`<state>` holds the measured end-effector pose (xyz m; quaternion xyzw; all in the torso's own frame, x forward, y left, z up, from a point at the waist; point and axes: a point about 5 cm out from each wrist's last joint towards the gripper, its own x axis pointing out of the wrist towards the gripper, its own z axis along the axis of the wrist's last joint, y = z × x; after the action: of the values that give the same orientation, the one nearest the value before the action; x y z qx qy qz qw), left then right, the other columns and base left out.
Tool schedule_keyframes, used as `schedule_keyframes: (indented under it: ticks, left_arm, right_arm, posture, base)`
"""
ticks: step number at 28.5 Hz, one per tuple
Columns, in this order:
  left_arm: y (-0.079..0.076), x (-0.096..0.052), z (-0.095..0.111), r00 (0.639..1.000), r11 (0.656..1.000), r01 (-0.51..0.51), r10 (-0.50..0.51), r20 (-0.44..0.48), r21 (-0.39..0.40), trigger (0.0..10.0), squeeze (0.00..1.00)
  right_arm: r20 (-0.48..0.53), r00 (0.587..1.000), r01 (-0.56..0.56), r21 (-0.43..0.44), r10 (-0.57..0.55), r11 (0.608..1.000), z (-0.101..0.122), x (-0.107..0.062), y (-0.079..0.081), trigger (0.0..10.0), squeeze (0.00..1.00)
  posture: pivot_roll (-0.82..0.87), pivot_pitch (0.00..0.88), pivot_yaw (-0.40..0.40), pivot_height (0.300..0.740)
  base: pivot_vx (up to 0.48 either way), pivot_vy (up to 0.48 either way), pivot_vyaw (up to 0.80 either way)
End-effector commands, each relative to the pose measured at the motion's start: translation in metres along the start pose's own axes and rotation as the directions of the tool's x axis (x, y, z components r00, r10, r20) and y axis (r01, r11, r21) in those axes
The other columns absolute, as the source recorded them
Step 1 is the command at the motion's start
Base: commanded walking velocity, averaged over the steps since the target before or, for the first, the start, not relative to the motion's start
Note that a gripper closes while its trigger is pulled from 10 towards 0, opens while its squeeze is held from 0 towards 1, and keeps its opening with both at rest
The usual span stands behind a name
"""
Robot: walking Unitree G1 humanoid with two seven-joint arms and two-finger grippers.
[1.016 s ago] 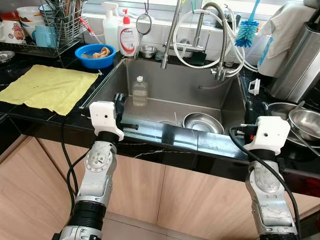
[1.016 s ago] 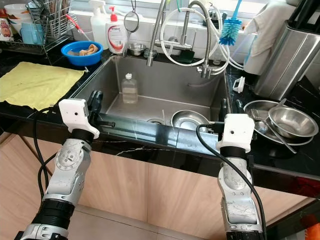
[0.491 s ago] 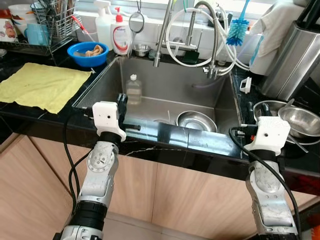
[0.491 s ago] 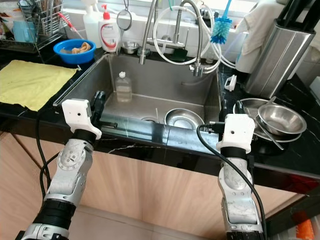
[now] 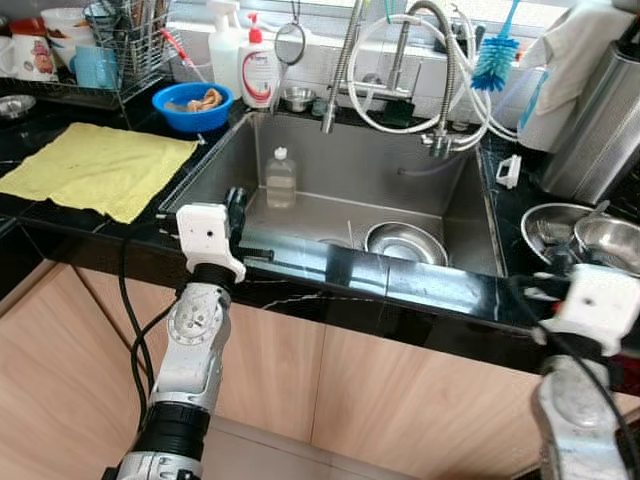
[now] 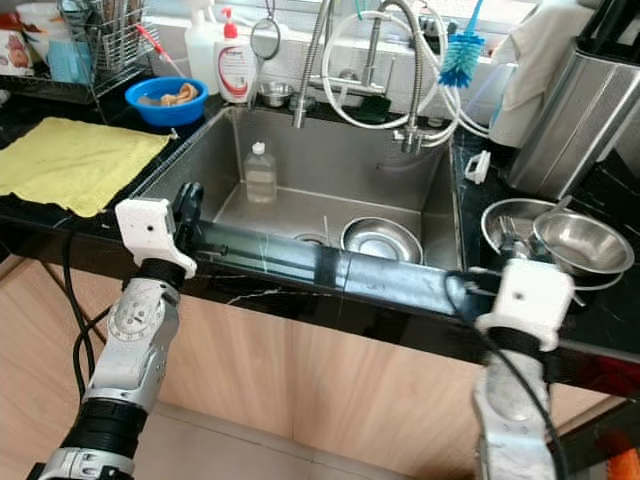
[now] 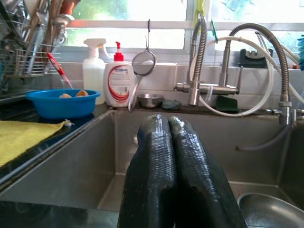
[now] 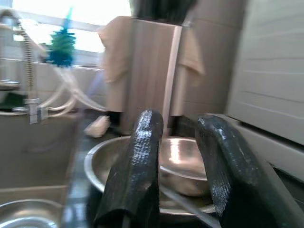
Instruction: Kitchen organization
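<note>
So the robot's parked at a steel sink point(image 5: 340, 190) set in a black counter point(image 5: 420, 290). Left gripper point(image 7: 167, 124) sits at the sink's front edge, left side, fingers clenched together with nothing in them. Right gripper point(image 8: 178, 128) is over the counter on the right, fingers parted and empty, pointing at the steel bowls point(image 8: 180, 166).

Counting stuff: one clear bottle point(image 5: 280, 180) standing upright in the sink by the left wall, plus one steel bowl point(image 5: 405, 243) on the sink floor. Right of the sink there's two stacked steel bowls point(image 5: 590, 240), maybe more underneath, can't tell. One yellow cloth point(image 5: 95, 170) spread flat on the left counter. Behind it one blue bowl point(image 5: 195, 105) with something tan in it, then two bottles at the back: a white sprayer point(image 5: 222, 40) and a pump soap point(image 5: 259, 65). One dish rack point(image 5: 110, 60) far left, one blue brush point(image 5: 493, 55) hanging near the taps point(image 5: 440, 90).
</note>
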<state>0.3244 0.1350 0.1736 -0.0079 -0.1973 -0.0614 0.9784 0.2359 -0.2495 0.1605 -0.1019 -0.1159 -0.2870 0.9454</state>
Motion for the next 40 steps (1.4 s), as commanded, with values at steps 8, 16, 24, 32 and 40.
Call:
schedule_keyframes:
  ticks: [8,16,24,32,40]
  left_arm:
    - [-0.003,0.002,0.002,1.000,1.000,0.020,-0.020,0.010,0.004,10.0,0.00]
    - [-0.002,0.000,0.000,1.000,1.000,0.019,-0.019,0.004,0.006,10.0,0.00]
    - [-0.003,0.001,0.000,1.000,1.000,0.021,-0.021,0.007,0.003,10.0,0.00]
    - [-0.002,-0.001,0.000,1.000,1.000,0.019,-0.020,0.004,0.009,10.0,0.00]
    - [-0.002,-0.001,0.000,1.000,1.000,0.022,-0.022,0.002,0.012,10.0,0.00]
  right_arm:
    - [-0.059,0.990,0.133,0.060,-0.129,0.989,-0.001,-0.007,-0.019,10.0,1.00]
    - [-0.150,0.971,0.202,0.119,-0.184,0.972,-0.011,-0.014,-0.026,10.0,1.00]
    - [-0.202,0.961,0.225,0.169,-0.189,0.960,-0.016,-0.006,-0.025,10.0,0.00]
    - [-0.235,0.961,0.197,0.221,-0.144,0.955,-0.017,0.000,-0.014,10.0,0.00]
    - [-0.274,0.952,0.191,0.193,-0.134,0.962,-0.023,0.001,-0.011,10.0,0.00]
  posture:
    - [0.04,0.000,-0.031,0.740]
    - [0.03,0.000,-0.034,0.740]
    - [0.03,0.000,-0.034,0.740]
    - [0.04,0.000,-0.031,0.740]
    - [0.04,0.000,-0.028,0.740]
  base:
    - [0.000,0.000,0.00]
    - [0.000,0.000,0.00]
    - [0.000,0.000,0.00]
    - [0.000,0.000,0.00]
    - [0.000,0.000,0.00]
